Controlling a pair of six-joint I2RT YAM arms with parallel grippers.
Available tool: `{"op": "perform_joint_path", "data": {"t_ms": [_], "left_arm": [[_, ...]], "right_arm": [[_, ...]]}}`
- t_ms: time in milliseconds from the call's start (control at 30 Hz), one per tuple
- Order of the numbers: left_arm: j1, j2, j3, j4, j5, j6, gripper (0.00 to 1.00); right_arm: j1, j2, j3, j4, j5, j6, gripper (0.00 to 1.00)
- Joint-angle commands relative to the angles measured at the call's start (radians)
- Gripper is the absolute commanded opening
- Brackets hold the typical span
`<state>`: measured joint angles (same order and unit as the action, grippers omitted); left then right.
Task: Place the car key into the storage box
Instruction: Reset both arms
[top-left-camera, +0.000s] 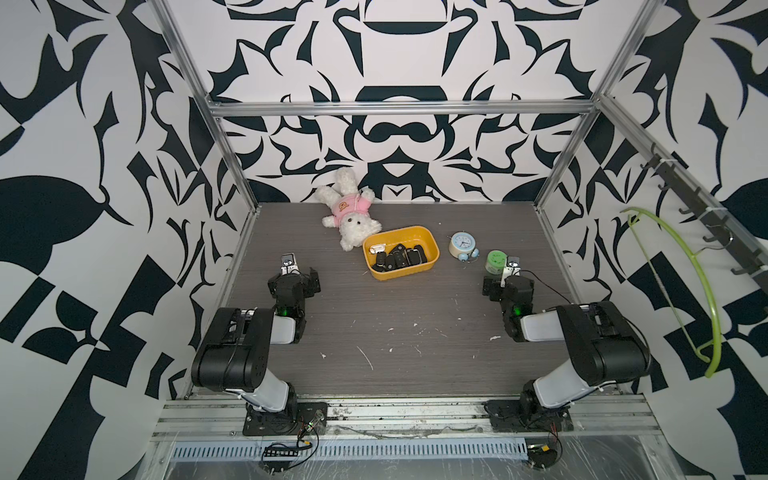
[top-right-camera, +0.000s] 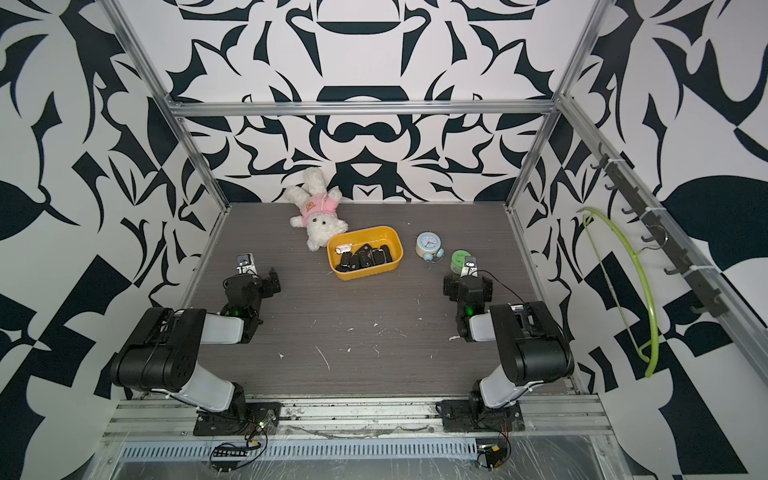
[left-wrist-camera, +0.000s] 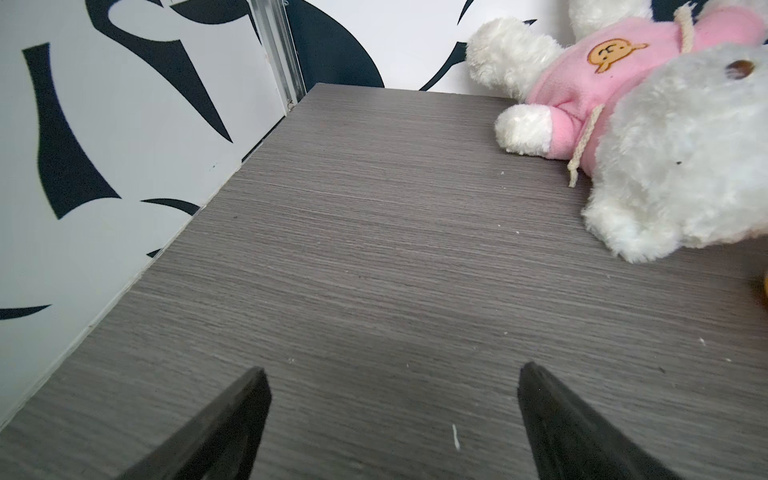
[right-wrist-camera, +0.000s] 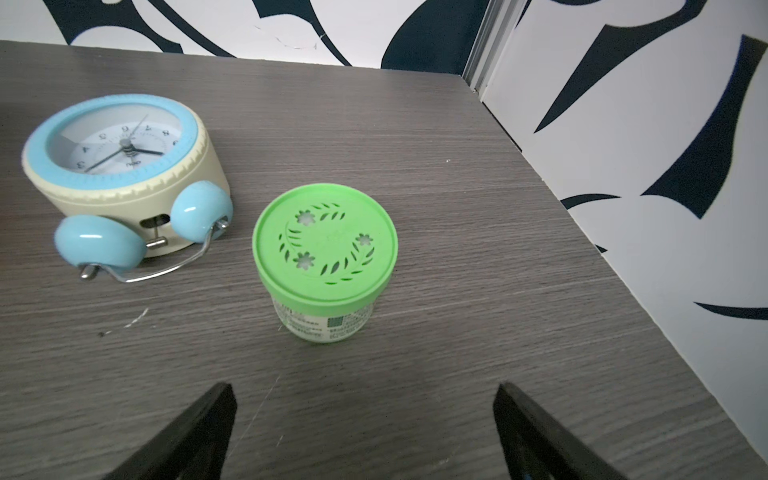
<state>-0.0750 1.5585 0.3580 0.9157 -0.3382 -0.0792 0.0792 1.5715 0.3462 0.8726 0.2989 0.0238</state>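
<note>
Several black car keys are seen piled inside the shallow yellow-orange plastic storage box, set far-centre on the grey wood-grain table. A white plush teddy bear in a pink top lies just beside its far-left corner. A round cream-and-blue alarm clock and a green-lidded jar are placed to its right. The left gripper and right gripper are held wide apart, empty.

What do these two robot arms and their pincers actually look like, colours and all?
Both the left arm and right arm are chunky black housings joined by pale grey-white shells. A small green light glows near each wrist. The left gripper and right gripper end in two plain black tapering fingers. A thin black cable loops from the right wrist.
</note>
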Motion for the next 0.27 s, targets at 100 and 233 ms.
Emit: {"op": "perform_joint_path", "data": {"t_ms": [100, 233], "left_arm": [[0.011, -0.003, 0.02, -0.018, 0.046, -0.001, 0.99], [0.012, -0.015, 0.007, -0.008, 0.045, -0.001, 0.99]], "right_arm": [[0.001, -0.022, 0.017, 0.008, -0.003, 0.015, 1.0], [0.001, -0.022, 0.017, 0.008, -0.003, 0.015, 1.0]]}}
